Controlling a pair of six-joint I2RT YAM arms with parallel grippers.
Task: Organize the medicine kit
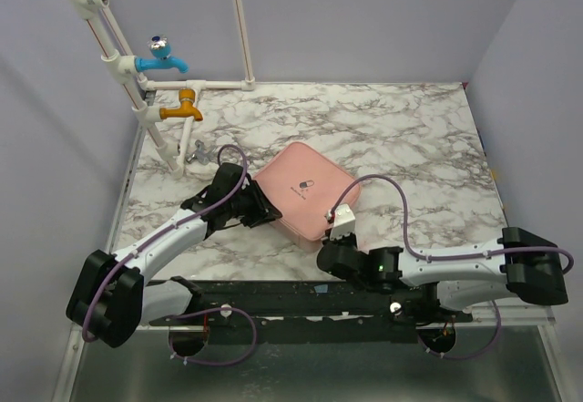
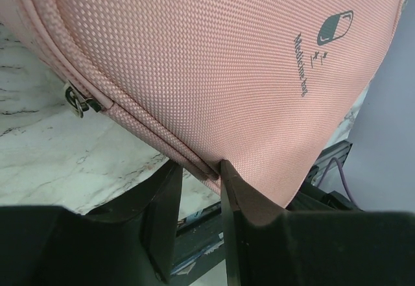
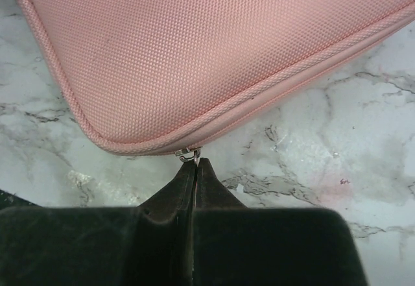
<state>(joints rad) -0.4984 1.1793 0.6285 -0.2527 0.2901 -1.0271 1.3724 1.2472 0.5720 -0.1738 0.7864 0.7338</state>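
Tabletop (image 1: 410, 138) w/ marble pattern, medicine kit (image 1: 305, 188) centre, blue tap (image 1: 160, 58) far-left, lilac walls (image 1: 364, 19)

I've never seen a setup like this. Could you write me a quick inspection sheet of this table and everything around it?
Surface: marble-patterned table, no spills visible.
Job's things: pink case lies flat and closed, pill logo facing up.
Clutter: nothing seen.
Tools: left tool clamps the case's edge seam; right tool is shut and seems to pinch the zip pull.
Cables: purple cables loop over both arms.
Surroundings: white pipes carry a blue tap and an orange tap at the far left; pale walls stand behind.
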